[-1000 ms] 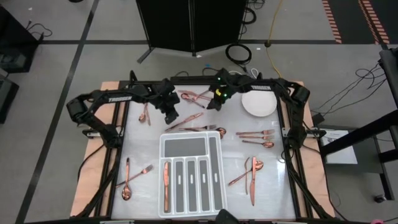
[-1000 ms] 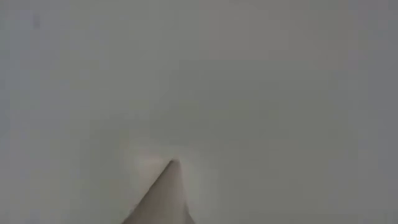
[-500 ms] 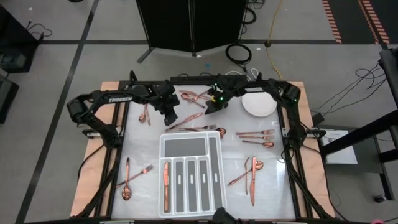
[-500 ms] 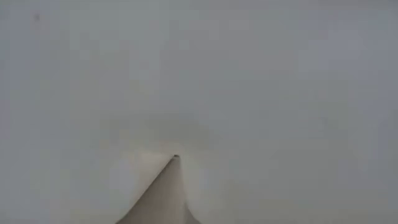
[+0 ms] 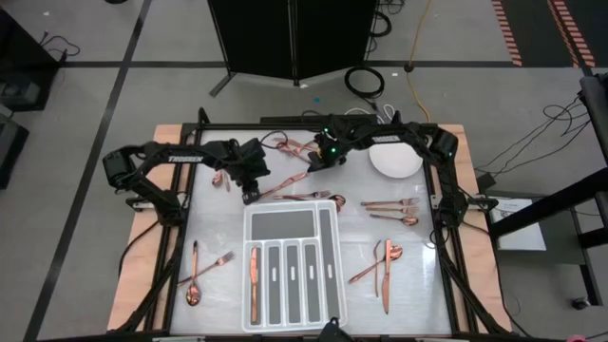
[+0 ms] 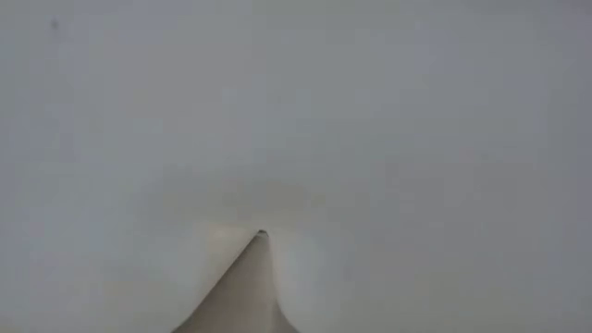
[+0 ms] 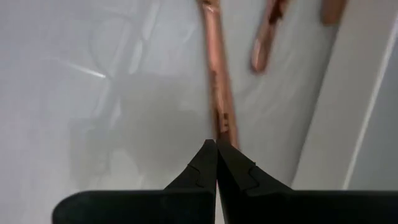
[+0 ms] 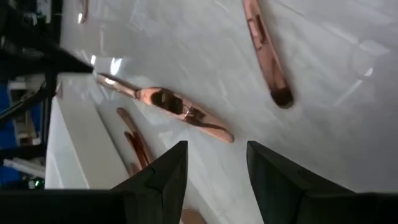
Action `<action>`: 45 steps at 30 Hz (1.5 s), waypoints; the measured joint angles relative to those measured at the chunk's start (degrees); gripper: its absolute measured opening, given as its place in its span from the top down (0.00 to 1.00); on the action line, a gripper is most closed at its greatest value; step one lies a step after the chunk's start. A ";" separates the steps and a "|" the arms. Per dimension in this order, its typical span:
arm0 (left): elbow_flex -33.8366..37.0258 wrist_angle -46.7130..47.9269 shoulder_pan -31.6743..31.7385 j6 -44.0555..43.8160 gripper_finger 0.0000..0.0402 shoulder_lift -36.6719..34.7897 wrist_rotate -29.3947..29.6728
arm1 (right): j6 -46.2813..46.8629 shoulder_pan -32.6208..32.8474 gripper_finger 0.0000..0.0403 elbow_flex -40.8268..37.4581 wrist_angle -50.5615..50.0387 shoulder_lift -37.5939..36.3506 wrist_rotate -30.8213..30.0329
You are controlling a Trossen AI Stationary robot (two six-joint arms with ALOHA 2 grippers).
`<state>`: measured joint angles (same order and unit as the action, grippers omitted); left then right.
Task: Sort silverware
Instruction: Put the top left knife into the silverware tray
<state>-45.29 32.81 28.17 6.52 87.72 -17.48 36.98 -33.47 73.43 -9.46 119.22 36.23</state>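
We're seeing the tray point(image 5: 291, 268) sitting mid-table, the plate point(image 5: 396, 160) lying behind it to the right. Silverware point(image 5: 389, 267) is lying scattered all around the tray, one piece point(image 5: 254, 269) in it.

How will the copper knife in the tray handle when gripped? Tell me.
Likely stiff: the knife looks like slim solid metal. Its polished shine suggests slipperiness. Lying flat in the tray slot, it probably won't roll.

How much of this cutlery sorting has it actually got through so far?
Barely begun. One copper knife lies in the white divided tray. The left gripper is shut at a copper handle beside the tray; the right gripper hangs open over pieces behind it. Groups at front left and right remain loose.
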 joint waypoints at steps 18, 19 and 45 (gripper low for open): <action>3.69 -5.59 -2.08 0.28 1.00 0.22 -0.38 | 8.35 1.33 0.62 0.00 3.56 -0.02 -7.35; 3.69 -5.58 -2.08 0.28 1.00 0.22 -0.18 | 8.58 1.36 0.62 0.00 3.59 -0.02 -7.72; 3.69 -5.55 -2.06 1.79 1.00 0.22 1.48 | 10.61 5.28 0.69 0.13 -1.57 0.38 -7.82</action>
<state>-41.60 27.27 26.11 8.31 87.94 -15.99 47.59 -28.20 73.56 -11.03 119.60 28.41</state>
